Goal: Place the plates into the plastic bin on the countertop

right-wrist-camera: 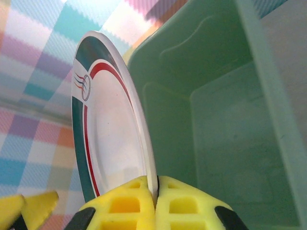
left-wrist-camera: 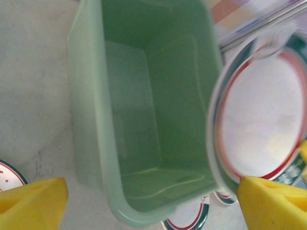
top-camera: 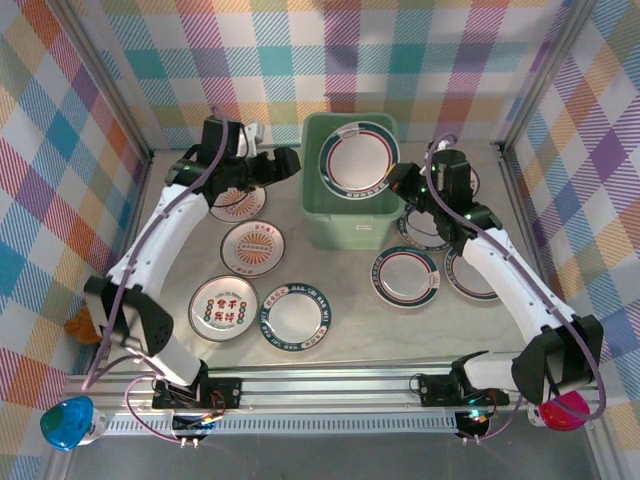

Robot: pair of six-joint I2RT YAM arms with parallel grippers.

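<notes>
While your right tool (right-wrist-camera: 156, 191) pinched the round white teal-rimmed plate (right-wrist-camera: 110, 124) above the mint-green plastic bin (right-wrist-camera: 225, 120), your left tool (left-wrist-camera: 152, 194) gaped, apparently empty.

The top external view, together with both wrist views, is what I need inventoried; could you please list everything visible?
plastic bin: one, pale mint green, back middle of the countertop
held plate: one, white with teal rim and red ring, over the bin
plates on the countertop: at least seven, white with teal or red print; four left of the bin, the rest right, some partly under the right arm
countertop: one, beige
walls: multicoloured plaid, left, back and right
rail: aluminium, near edge
left gripper: yellow fingers, open, empty, beside the bin's left rim
right gripper: yellow fingers, shut on the held plate's rim
</notes>
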